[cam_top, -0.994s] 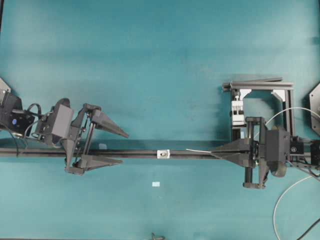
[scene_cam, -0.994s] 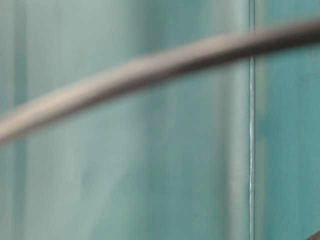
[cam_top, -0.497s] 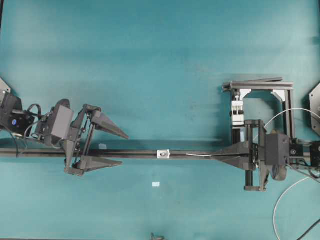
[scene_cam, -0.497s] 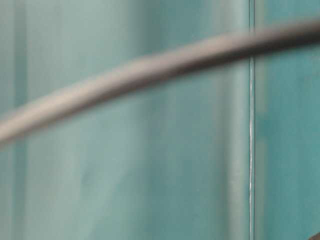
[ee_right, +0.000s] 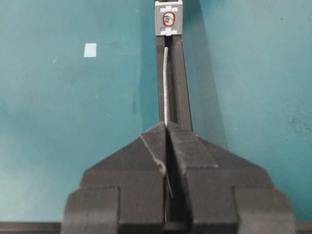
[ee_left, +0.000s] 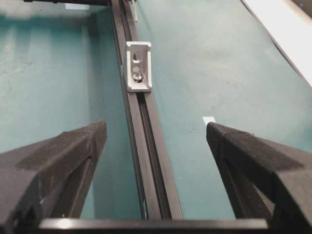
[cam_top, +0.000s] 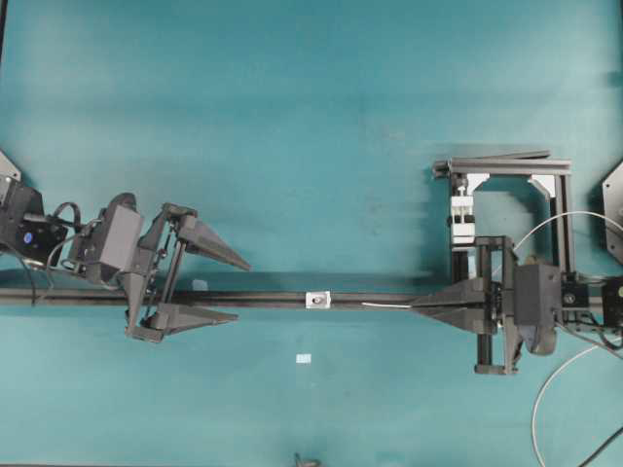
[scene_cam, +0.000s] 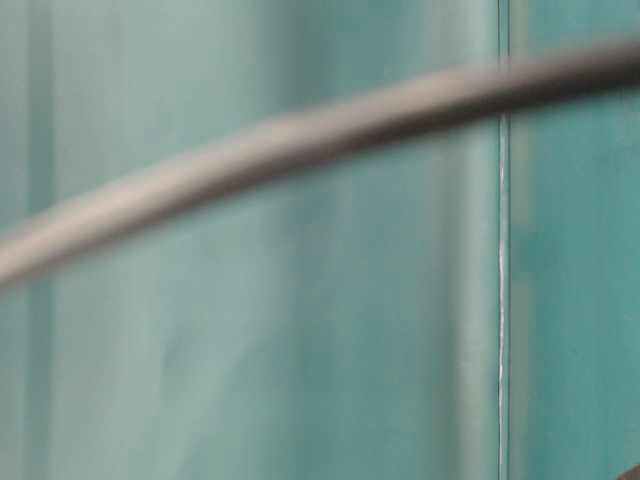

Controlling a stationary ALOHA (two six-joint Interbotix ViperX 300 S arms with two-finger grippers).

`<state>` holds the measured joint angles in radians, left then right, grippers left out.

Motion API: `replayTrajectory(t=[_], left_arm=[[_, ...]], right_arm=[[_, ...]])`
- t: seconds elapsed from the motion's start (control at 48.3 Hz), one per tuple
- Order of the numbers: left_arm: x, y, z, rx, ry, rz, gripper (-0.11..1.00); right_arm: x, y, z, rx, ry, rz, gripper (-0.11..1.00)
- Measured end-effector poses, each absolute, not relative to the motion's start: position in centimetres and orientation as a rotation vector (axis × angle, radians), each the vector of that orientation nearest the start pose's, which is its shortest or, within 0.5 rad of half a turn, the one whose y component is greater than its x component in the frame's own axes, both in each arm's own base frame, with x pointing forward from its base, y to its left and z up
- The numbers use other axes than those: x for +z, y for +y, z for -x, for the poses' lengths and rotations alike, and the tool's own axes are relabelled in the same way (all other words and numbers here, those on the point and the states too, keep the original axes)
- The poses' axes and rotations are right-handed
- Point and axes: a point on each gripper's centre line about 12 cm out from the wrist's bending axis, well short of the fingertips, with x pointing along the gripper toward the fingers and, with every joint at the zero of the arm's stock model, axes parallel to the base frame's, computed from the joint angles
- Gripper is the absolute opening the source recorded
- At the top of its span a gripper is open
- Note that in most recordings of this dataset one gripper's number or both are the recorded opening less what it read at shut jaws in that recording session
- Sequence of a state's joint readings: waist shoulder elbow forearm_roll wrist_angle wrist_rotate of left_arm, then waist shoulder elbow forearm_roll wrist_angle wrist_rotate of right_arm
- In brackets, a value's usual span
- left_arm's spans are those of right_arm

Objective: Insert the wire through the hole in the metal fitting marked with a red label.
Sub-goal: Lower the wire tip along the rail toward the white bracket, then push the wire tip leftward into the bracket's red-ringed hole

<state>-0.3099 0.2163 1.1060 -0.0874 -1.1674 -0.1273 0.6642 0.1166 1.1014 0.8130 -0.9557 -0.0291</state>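
the thin, stiff, pale grey wire (ee_right: 166, 85) juts from the right gripper (ee_right: 167, 127), whose jaws are clamped on it, lying along the long black slotted rail (ee_right: 179, 87). its tip stops just short of the tiny silvery-white metal fitting (ee_right: 168, 19), whose red-ringed hole (ee_right: 168, 20) faces it. approach looks the step in hand; next calls for a straight, level push. the left gripper (cam_top: 234, 289) straddles the rail, jaws apart, holding nothing. flat teal table surface (cam_top: 292, 126) all round, with a small pale paper scrap (cam_top: 304, 359).
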Motion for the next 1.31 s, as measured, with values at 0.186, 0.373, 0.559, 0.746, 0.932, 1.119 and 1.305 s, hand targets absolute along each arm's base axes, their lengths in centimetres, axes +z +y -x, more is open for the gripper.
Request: replayTrajectory(t=[0.186, 0.373, 0.559, 0.746, 0.932, 1.119, 1.305], left_arm=[[9.8, -8.6, -30.1, -0.217, 0.172, 0.130, 0.64], [9.9, -8.7, -30.2, -0.218, 0.170, 0.129, 0.64], [9.8, -8.7, -30.1, -0.217, 0.175, 0.128, 0.64], [9.9, -8.7, -30.2, -0.219, 0.170, 0.128, 0.64], [9.8, -8.7, -30.2, -0.219, 0.173, 0.129, 0.64], [9.8, -8.7, -30.2, -0.219, 0.176, 0.126, 0.64], [9.5, -8.9, -30.6, -0.220, 0.199, 0.121, 0.64]], right_arm=[[9.7, 12.1, -26.8, -0.063, 0.339, -0.244, -0.01], [9.6, 12.2, -27.1, -0.067, 0.326, -0.240, -0.01], [9.5, 12.4, -27.4, -0.067, 0.324, -0.238, -0.01], [9.5, 12.3, -27.6, -0.073, 0.321, -0.237, -0.01], [9.4, 12.2, -27.9, -0.081, 0.319, -0.235, -0.01], [9.1, 11.8, -28.5, -0.104, 0.323, -0.234, -0.01], [9.2, 11.7, -28.6, -0.109, 0.321, -0.234, -0.01]])
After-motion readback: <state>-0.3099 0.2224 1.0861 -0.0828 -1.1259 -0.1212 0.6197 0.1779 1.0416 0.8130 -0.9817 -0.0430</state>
